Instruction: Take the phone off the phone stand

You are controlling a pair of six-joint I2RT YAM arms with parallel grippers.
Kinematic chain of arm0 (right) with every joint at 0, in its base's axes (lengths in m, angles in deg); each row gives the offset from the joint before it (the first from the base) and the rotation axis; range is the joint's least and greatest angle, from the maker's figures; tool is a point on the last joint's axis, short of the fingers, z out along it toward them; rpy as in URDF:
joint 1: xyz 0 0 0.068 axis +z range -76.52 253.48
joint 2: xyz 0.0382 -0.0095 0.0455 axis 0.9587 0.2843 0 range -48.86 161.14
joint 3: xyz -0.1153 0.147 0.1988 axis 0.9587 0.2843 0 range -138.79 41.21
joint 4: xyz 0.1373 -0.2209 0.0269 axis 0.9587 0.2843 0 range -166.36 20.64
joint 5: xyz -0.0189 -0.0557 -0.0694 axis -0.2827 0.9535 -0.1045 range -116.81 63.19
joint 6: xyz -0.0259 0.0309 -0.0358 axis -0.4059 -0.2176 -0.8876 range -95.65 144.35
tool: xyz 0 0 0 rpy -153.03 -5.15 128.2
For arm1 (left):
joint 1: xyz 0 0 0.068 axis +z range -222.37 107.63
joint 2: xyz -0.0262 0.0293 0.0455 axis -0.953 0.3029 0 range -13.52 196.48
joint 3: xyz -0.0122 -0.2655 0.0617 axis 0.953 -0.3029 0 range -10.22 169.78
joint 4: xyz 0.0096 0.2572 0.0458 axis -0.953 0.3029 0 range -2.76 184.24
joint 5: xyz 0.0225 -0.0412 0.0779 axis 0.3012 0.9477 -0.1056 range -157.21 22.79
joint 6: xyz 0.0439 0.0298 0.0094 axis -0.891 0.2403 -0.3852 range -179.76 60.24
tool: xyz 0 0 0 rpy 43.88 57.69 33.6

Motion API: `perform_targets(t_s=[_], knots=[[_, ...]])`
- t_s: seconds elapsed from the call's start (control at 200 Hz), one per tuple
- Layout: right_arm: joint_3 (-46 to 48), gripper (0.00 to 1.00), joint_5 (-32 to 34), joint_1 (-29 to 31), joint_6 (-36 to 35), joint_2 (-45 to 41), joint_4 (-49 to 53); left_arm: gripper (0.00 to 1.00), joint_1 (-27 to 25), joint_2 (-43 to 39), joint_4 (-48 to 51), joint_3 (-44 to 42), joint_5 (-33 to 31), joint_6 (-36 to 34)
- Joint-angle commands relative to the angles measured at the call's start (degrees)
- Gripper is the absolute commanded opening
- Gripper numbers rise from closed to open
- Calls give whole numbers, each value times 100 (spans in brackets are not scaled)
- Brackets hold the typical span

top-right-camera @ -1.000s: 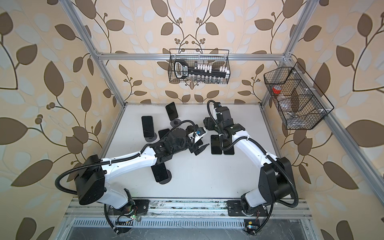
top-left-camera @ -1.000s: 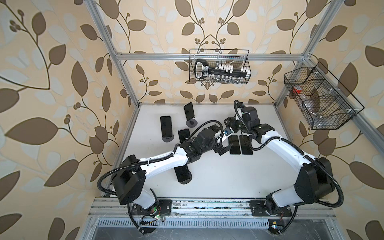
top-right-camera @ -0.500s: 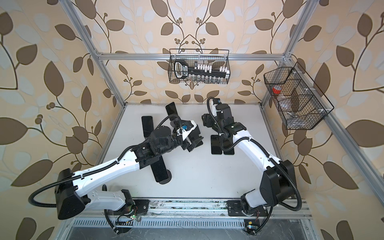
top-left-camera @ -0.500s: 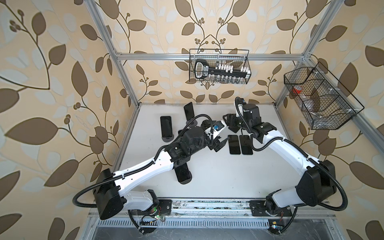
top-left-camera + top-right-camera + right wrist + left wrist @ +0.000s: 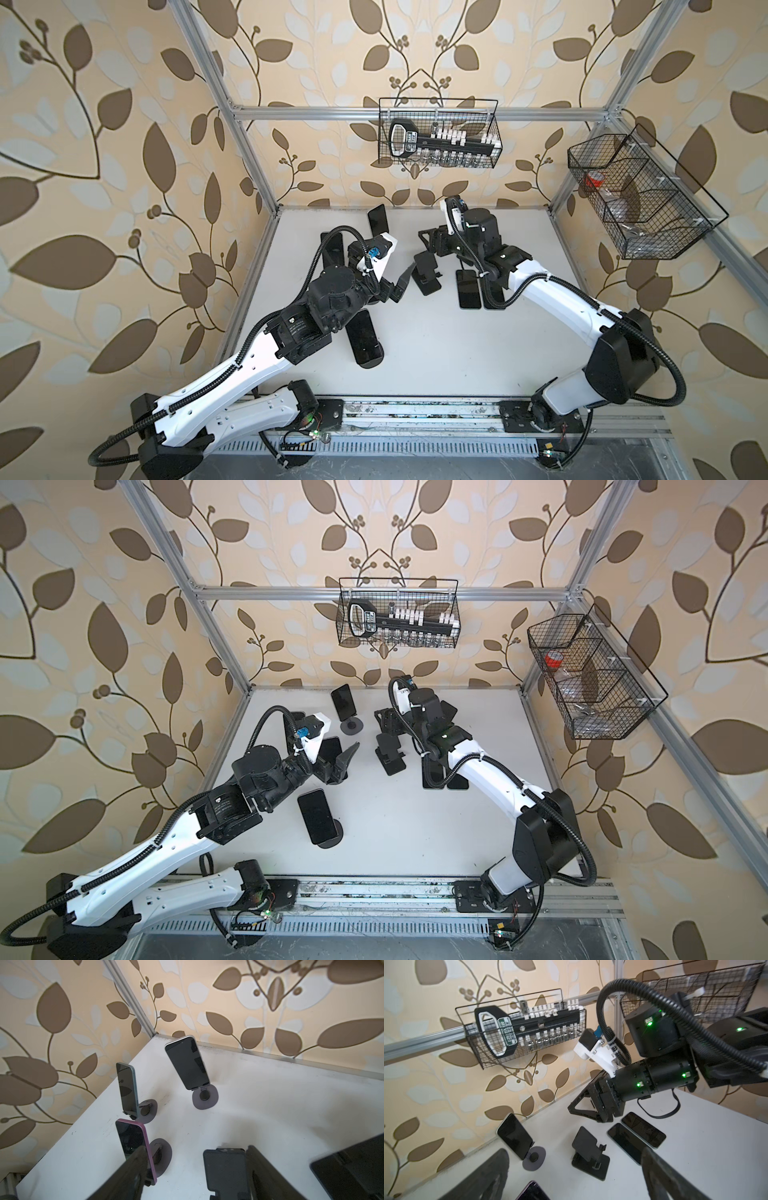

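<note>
The left gripper (image 5: 338, 766), just left of centre in both top views, hangs with its jaws spread wide and empty, close by the purple-edged phone (image 5: 133, 1142), which leans on its round-based stand (image 5: 163, 1152). The right gripper (image 5: 427, 245), above centre, is parted too and holds nothing. Just below it stands an empty folding stand (image 5: 588, 1148). Right of that, a flat phone (image 5: 627, 1144) lies just beside a second flat phone (image 5: 643, 1129) on the white table (image 5: 436, 353). Other phones rest on stands: a teal-edged phone (image 5: 127, 1086) at left, a back phone (image 5: 188, 1064) by the wall, and a near phone (image 5: 316, 816) lower down.
</note>
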Motion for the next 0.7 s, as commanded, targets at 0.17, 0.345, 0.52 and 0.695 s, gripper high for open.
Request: perform_targets(t_s=[0.17, 0.345, 0.52, 0.695], knots=[[-639, 76, -265, 304, -197, 651, -431, 99, 597, -429, 554, -212, -492, 787], [-716, 76, -212, 344, -315, 932, -707, 99, 1252, -393, 444, -426, -19, 966], [-1099, 77, -306, 353, -364, 1447, -699, 99, 1992, -158, 100, -654, 463, 1192], [-1282, 79, -379, 379, -178, 1880, -970, 99, 2572, 98, -168, -706, 825, 1300]])
